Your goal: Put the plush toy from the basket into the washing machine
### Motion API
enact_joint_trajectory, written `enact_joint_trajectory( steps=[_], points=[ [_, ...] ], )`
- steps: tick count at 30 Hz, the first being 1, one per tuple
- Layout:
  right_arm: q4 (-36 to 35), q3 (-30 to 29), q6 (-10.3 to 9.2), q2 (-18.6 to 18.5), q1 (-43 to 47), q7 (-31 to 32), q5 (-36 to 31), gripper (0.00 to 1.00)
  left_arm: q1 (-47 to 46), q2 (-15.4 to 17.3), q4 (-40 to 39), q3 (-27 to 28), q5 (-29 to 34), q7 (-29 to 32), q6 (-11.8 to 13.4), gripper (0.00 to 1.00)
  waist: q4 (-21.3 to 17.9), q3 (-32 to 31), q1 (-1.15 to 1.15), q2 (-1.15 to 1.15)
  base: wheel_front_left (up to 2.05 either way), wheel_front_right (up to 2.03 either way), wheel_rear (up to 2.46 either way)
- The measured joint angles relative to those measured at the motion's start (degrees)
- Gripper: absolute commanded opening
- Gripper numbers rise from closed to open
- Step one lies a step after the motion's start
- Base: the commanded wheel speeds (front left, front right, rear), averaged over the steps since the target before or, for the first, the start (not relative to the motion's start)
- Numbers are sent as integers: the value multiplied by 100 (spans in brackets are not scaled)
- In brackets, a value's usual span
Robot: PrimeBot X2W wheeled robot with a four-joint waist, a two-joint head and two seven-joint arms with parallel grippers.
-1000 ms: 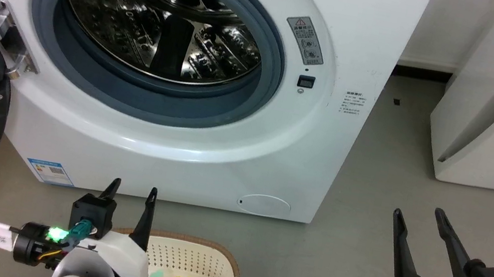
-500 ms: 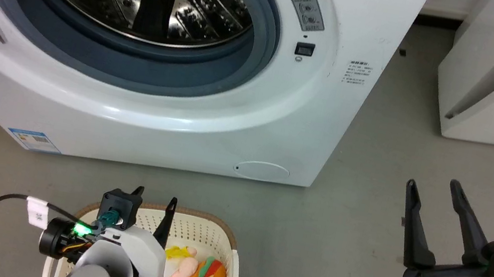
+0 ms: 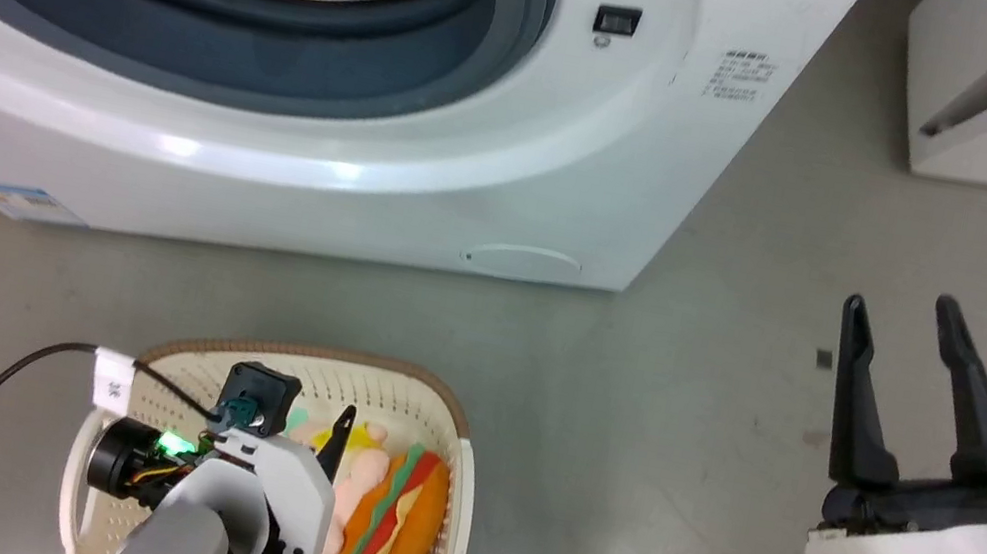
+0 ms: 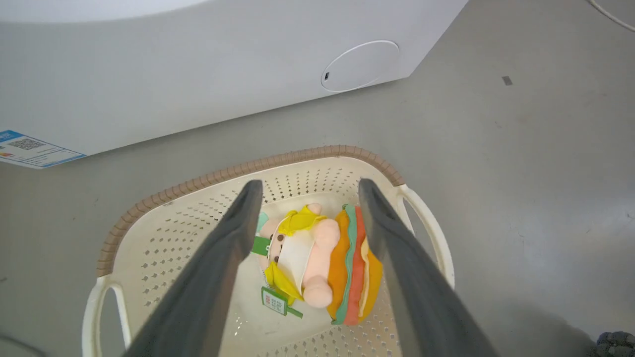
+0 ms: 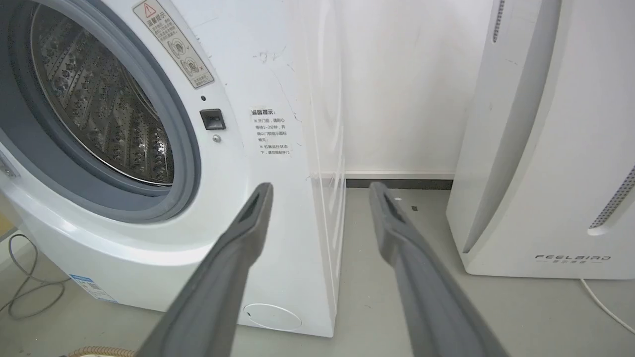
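You can read FEELBIRD on the appliance [image 5: 545,148]. Left gripper [image 4: 310,184] and right gripper [image 3: 900,302] gape empty, left now above the toy [image 4: 317,248] in the basket [image 4: 198,181].

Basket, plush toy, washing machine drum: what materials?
Basket: apparently moulded plastic, matte cream, perforated walls, brown woven-look rim.
Plush toy: soft fabric, matte, rounded stuffed-looking layers.
Washing machine drum: shiny metal, probably stainless steel; bright glints, punched holes.
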Motion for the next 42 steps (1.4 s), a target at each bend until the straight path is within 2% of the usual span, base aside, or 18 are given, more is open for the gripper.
enact_joint_trajectory(
  steps=[26, 42],
  points=[
    [-494, 76, -1, 0, -799, -310, 446, 100, -1150, 383, 1525, -845, -131, 449, -99, 100, -219, 1675, 0, 0, 0, 0, 0],
    [-688, 97, -1, 0, -1188, -481, 697, 100, -1824, 385, 2457, -1239, -417, 365, -89, 100, -273, 2384, 0, 0, 0, 0, 0]
  ],
)
